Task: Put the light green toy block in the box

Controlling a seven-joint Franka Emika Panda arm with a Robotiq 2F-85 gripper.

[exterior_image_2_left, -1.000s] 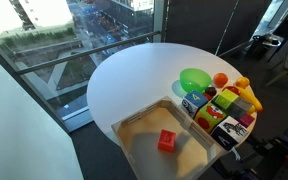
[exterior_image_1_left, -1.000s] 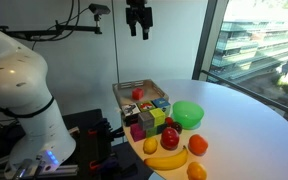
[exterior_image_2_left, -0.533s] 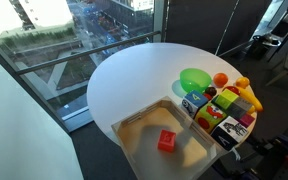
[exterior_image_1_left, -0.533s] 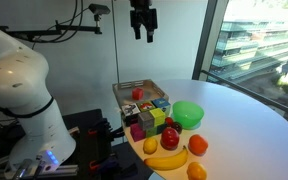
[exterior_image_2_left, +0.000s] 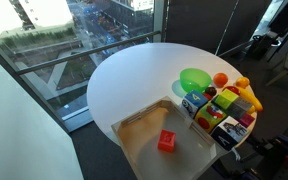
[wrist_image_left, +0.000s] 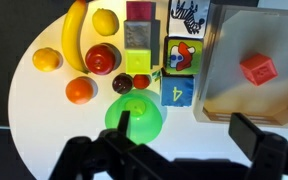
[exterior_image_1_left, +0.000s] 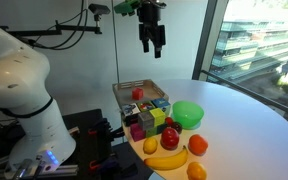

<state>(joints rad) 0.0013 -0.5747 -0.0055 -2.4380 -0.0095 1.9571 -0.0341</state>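
The light green toy block (wrist_image_left: 138,61) sits in the cluster of blocks beside the box; it also shows in an exterior view (exterior_image_1_left: 156,116). The box (wrist_image_left: 210,60) is a shallow grey tray with pale walls, seen in both exterior views (exterior_image_1_left: 130,87) (exterior_image_2_left: 134,126). It holds one red block (wrist_image_left: 257,68). My gripper (wrist_image_left: 184,135) is open and empty. It hangs high above the table (exterior_image_1_left: 153,44), over the white tabletop between the green bowl and the box, well clear of the blocks.
A bright green bowl (wrist_image_left: 134,118) stands next to a blue block marked 4 (wrist_image_left: 178,92). A banana (wrist_image_left: 74,35), lemons, an apple (wrist_image_left: 101,58) and an orange (wrist_image_left: 80,90) lie beyond the blocks. The round white table (exterior_image_2_left: 134,80) stands by a window.
My gripper has moved lower and sideways toward the bowl side in the exterior view. The blocks, box and fruit have not moved.
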